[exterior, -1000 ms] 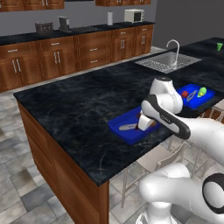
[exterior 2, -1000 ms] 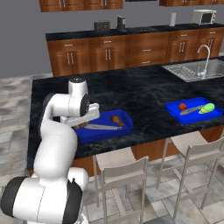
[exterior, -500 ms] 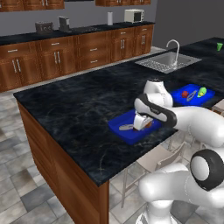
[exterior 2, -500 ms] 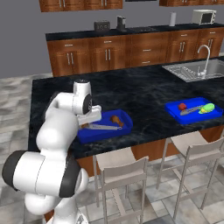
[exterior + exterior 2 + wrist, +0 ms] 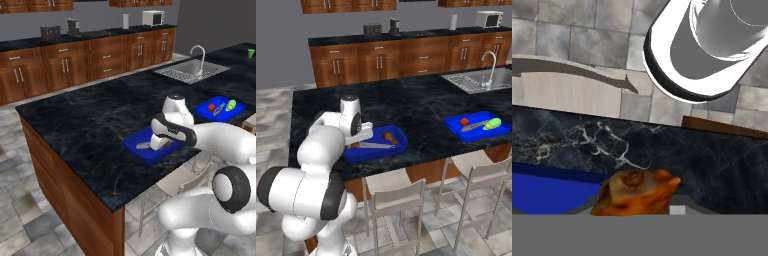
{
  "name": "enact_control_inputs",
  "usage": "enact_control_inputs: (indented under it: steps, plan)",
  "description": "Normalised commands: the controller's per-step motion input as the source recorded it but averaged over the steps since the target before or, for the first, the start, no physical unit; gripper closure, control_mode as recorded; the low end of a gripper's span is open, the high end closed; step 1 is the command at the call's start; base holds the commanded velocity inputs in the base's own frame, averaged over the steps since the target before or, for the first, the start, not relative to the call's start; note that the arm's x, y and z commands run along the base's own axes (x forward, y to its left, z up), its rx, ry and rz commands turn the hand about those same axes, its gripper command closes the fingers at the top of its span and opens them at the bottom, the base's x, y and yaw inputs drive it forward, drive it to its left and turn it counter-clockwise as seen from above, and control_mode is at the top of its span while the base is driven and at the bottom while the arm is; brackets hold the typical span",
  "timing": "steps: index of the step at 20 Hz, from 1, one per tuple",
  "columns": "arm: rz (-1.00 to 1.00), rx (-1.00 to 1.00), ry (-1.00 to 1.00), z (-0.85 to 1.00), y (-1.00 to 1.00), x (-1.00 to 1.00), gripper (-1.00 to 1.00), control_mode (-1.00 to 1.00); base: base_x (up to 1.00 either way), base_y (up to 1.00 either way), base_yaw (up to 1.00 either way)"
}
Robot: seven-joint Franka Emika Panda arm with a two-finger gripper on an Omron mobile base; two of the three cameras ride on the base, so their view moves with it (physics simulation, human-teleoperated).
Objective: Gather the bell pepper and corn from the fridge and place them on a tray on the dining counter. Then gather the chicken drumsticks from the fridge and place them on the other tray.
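We cannot make out the gripper's (image 5: 159, 144) finger tips in any view: in the left base view the hand blocks them, in the right base view the white forearm covers them, and in the hand view a chicken drumstick (image 5: 636, 193) sits right where they would rise, cut off at the bottom. It lies so close between the jaws that they appear to be pinching it, though we cannot see the contact itself. Just beyond the jaws lies the near tray (image 5: 137, 145), whose blue floor reaches into the hand view beside the drumstick, with the dining counter (image 5: 95, 125) and its black marbled top behind it. A second drumstick (image 5: 388, 137) rests on this tray past the thin silver utensil (image 5: 376, 145), partly hidden by the arm in the left base view. Well off to the side of the jaws, the far tray (image 5: 456, 128) carries the bell pepper (image 5: 464, 121) and the corn (image 5: 492, 123), small but legible. Compared with a second ago, the hand has dropped lower over the near tray and the elbow has swung forward; both trays and their contents lie as before.
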Motion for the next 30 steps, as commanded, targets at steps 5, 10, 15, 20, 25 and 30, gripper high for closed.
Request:
enact_control_inputs:
  steps: [5, 10, 15, 20, 25, 30]
  plan:
    - [0.00, 0.00, -0.01, -0.13, 0.00, 0.26, 1.00, -1.00, 0.00, 0.00, 0.00]
    - [0.00, 0.00, 0.00, -0.26, 0.00, 0.30, 1.00, -1.00, 0.00, 0.00, 0.00]
    - [0.00, 0.00, 0.00, -0.21, 0.00, 0.33, 1.00, -1.00, 0.00, 0.00, 0.00]
    - [0.00, 0.00, 0.00, -0.11, 0.00, 0.34, 1.00, -1.00, 0.00, 0.00, 0.00]
    - [0.00, 0.00, 0.00, -0.10, 0.00, 0.25, 1.00, -1.00, 0.00, 0.00, 0.00]
    - [0.00, 0.00, 0.00, -0.15, 0.00, 0.15, 1.00, -1.00, 0.00, 0.00, 0.00]
